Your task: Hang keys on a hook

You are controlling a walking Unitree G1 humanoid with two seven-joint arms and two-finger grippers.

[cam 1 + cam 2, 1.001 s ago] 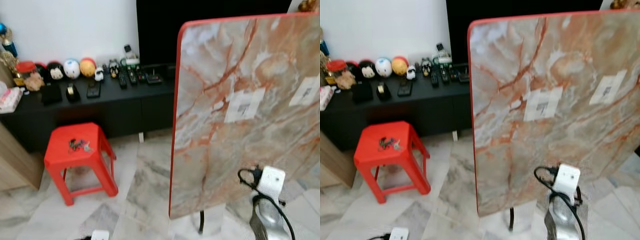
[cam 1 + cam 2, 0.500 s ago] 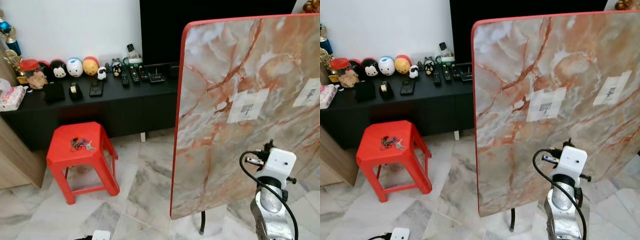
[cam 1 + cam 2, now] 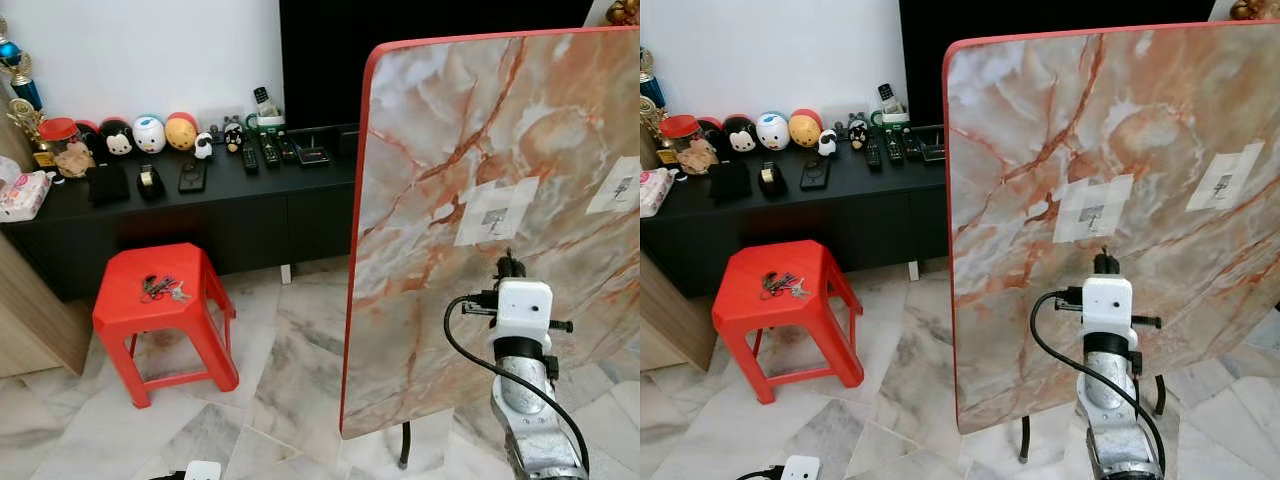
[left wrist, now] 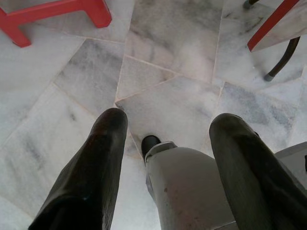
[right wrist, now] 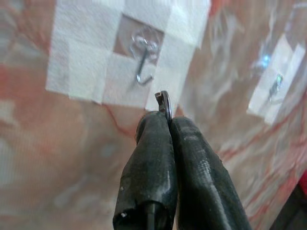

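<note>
The thin metal key ring point(image 5: 164, 102) sits pinched between my right gripper's point(image 5: 165, 125) closed black fingers, just below the small silver wire hook point(image 5: 142, 67) taped to the upright marbled pink tabletop point(image 3: 440, 120); judging by this, the hanging itself remains. My left gripper point(image 4: 168, 139) hangs idle, fingers apart. Since a second ago, my right arm has risen toward the hook.

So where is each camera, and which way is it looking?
Left eye view: on the head, looking forward and down at the upright marble-patterned tabletop with red edge; the silver right arm shows.
Right eye view: beside it, the same scene, including the red plastic stool.
Left wrist view: looks down past the open left end effector at the grey marble floor.
Right wrist view: looks along the right end effector, pinching a small metal key ring, at the taped metal hook.
</note>
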